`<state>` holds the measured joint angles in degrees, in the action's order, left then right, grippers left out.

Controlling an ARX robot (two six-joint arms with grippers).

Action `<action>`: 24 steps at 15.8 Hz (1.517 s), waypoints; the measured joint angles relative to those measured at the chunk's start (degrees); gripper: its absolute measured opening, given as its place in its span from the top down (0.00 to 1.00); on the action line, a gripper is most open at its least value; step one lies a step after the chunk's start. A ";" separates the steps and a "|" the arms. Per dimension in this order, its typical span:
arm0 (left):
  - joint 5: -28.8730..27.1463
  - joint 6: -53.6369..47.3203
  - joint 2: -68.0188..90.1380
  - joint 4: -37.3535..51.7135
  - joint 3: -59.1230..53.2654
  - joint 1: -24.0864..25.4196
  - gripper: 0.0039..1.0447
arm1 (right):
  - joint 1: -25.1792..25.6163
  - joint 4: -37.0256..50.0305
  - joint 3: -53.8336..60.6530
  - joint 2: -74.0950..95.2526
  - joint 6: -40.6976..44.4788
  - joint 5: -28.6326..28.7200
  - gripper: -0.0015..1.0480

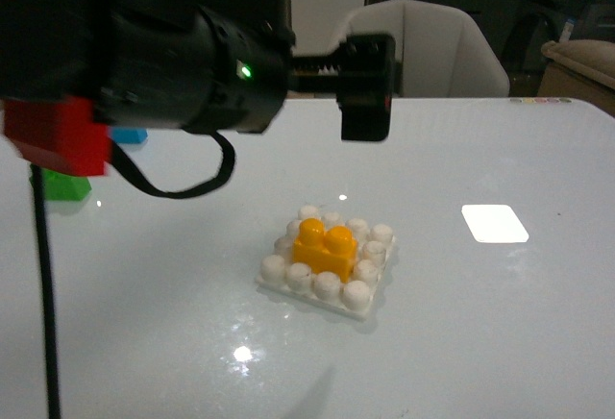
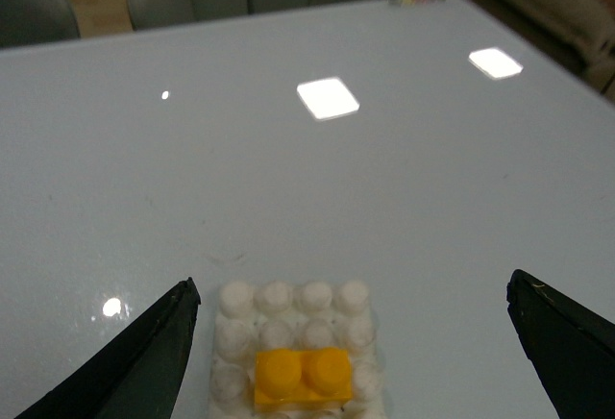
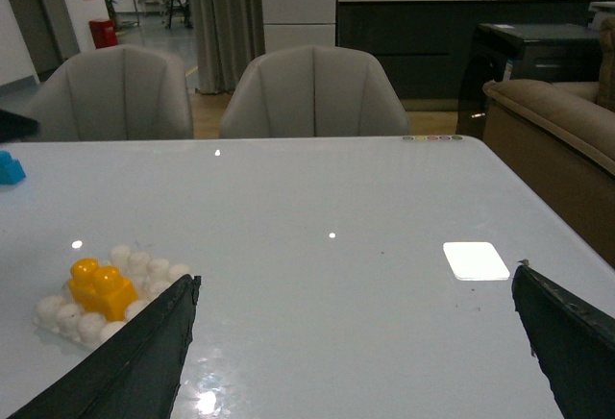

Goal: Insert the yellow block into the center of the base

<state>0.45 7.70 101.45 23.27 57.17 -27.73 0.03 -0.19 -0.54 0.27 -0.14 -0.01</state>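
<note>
The yellow block [image 1: 325, 249] sits on the studs in the middle of the off-white base [image 1: 357, 294], which lies on the white table. It also shows in the left wrist view [image 2: 301, 377] on the base [image 2: 277, 300], and in the right wrist view [image 3: 100, 287] on the base [image 3: 56, 313]. My left gripper [image 2: 353, 342] is open, above the base, with the block between and below its fingers. In the front view the left arm fills the upper left and one black finger [image 1: 365, 87] shows. My right gripper [image 3: 356, 328] is open and empty, to the right of the base.
A green brick [image 1: 65, 185] and a blue brick [image 1: 129, 135] lie at the table's left, behind the arm; the blue brick also shows in the right wrist view [image 3: 10, 167]. Grey chairs [image 3: 312, 92] stand behind the far edge. A sofa [image 3: 553, 140] is at the right.
</note>
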 joint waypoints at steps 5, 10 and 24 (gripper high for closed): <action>-5.16 -1.88 -29.88 9.64 -22.16 5.75 0.16 | 0.00 0.00 0.00 -0.02 0.02 0.00 0.06; -7.39 -6.69 -57.40 7.28 -43.36 20.92 0.73 | 0.00 0.00 0.00 0.00 0.02 0.00 0.06; -0.44 -6.93 -81.50 -3.50 -56.57 27.67 0.99 | 0.00 0.00 0.00 -0.02 0.02 0.00 0.06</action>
<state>0.01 0.78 19.94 19.77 0.60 -0.05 0.03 -0.19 -0.54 0.25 -0.12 -0.01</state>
